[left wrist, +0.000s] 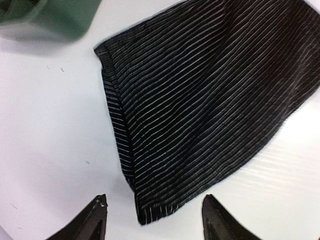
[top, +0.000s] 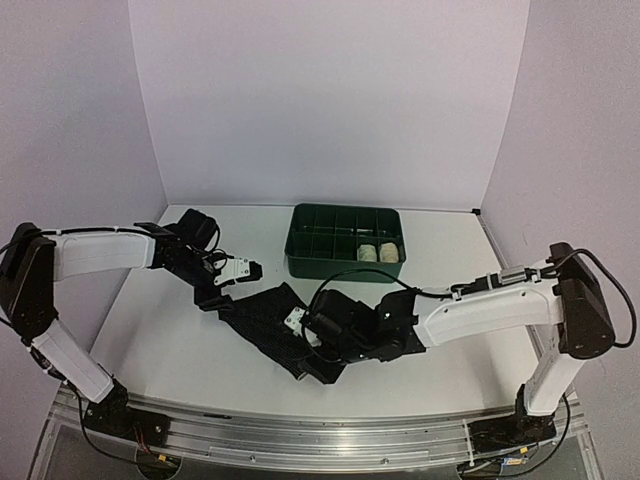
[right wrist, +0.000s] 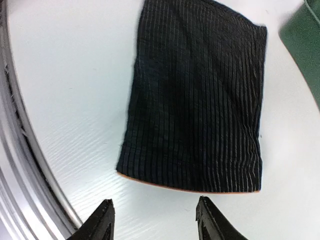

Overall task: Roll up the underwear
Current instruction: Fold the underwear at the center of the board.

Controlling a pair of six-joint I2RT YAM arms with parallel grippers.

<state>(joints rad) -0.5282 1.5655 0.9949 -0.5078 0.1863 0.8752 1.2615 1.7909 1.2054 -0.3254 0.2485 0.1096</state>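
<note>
While both arms reach in over the white table [top: 165,345], the black underwear [top: 263,318] lies flat on it between them, just in front of the green tray [top: 343,266] and not touching it. It is a dark cloth with thin pale stripes, folded into a rough rectangle with its layers stacked along one edge.

The left gripper [left wrist: 155,199] has its jaws spread wide and holds nothing. From the left wrist camera, one corner of the cloth lies in the gap between the two fingertips [left wrist: 99,206]. Whether they touch the cloth I cannot tell.

The right gripper [right wrist: 155,201] is also spread wide and empty. Its fingers sit just short of the near folded edge of the cloth, with bare table showing between them.

Inside the tray, two pale rolls [top: 377,252] stand side by side in neighbouring compartments on its right side. They look like rolled cloth, though they are too small to be sure.
</note>
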